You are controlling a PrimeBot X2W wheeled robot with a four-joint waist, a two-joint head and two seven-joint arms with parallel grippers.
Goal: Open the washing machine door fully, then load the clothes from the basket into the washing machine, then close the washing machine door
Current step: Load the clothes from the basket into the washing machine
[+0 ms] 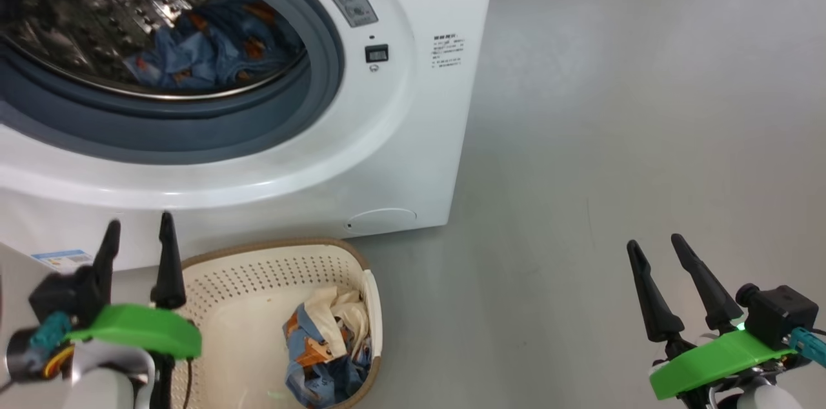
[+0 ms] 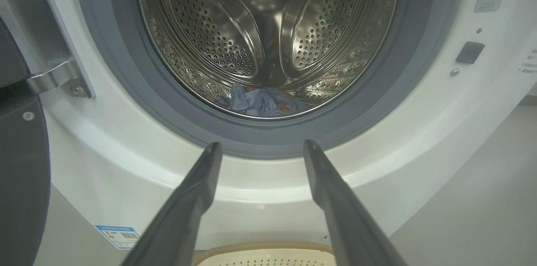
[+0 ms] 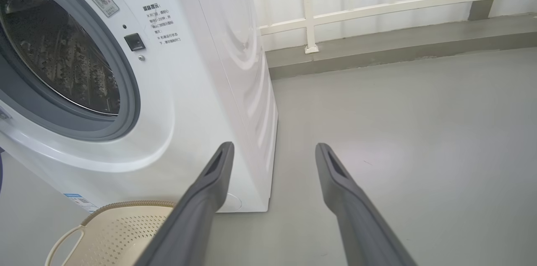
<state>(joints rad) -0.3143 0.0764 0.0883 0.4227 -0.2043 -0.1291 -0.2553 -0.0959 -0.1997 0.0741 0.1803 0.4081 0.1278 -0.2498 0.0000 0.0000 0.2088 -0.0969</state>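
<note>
Smooth grey floor (image 1: 613, 106) lies open to the right of the washing machine (image 1: 413, 138) and runs back to a pale railing (image 3: 377, 6). The machine's right front corner is the hard edge on that side. The washing machine door (image 2: 19, 182) stands swung out on the left, its dark rim hung on one metal hinge (image 2: 48, 64), so the round mouth inside the grey rubber gasket (image 1: 193, 131) is free. One blue printed garment (image 1: 206, 48) lies low in the perforated steel drum (image 2: 209, 39). One basket (image 1: 258, 273), cream perforated plastic with a brown rim, sits on the floor just before the machine and holds one crumpled heap of clothes (image 1: 326, 344). The left gripper (image 1: 141, 220) hovers over the basket's left rim and the right gripper (image 1: 655, 241) over bare floor, each with two tapered dark fingers spread apart, holding nothing.
</note>
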